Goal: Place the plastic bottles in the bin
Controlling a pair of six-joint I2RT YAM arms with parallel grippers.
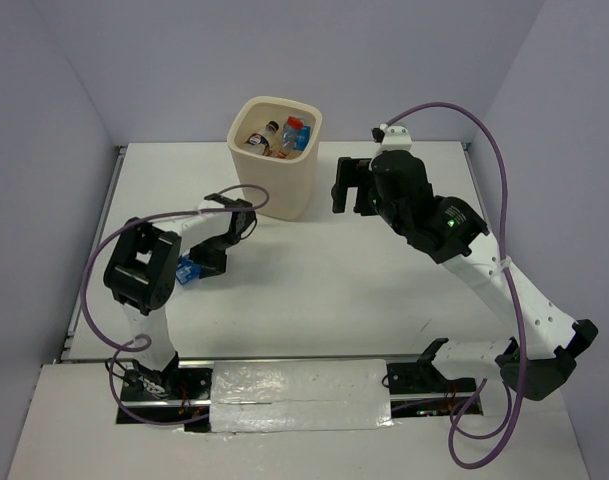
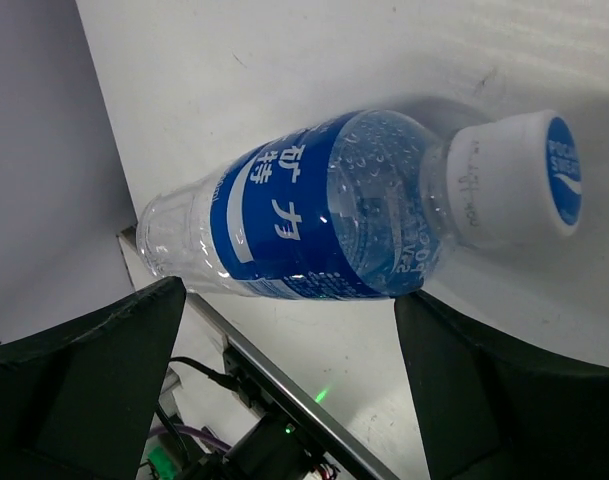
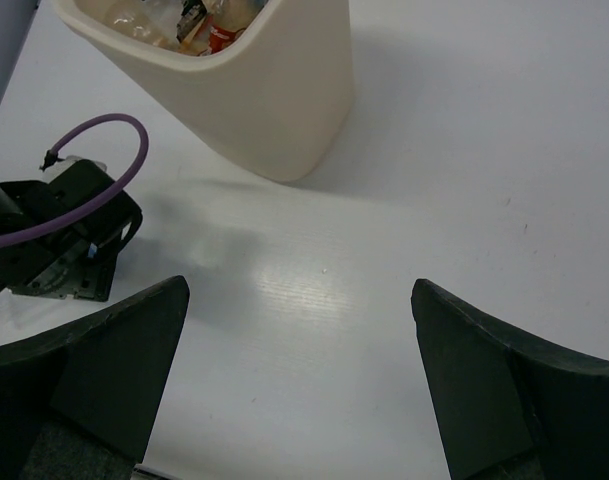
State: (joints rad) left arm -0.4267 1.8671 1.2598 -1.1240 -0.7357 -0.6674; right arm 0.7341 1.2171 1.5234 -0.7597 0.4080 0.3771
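One plastic bottle (image 2: pixel 314 215) with a blue label and a white cap (image 2: pixel 519 180) lies on its side on the white table, near the left edge. My left gripper (image 2: pixel 289 300) is open, both fingertips short of the bottle's body, not closed on it. From above, this bottle (image 1: pixel 189 271) shows as a blue patch beside the left gripper (image 1: pixel 199 263). The cream bin (image 1: pixel 274 165) stands at the back middle with several bottles (image 1: pixel 296 133) inside. To the right of the bin (image 3: pixel 274 100), my right gripper (image 1: pixel 349 186) hangs open and empty over the bare table (image 3: pixel 299 285).
Grey walls close the table on the left, back and right. The left arm's purple cable (image 1: pixel 94 270) loops out over the table's left edge. A metal rail (image 2: pixel 284 375) with wiring runs just past the bottle. The left arm's wrist (image 3: pixel 64 225) shows in the right wrist view.
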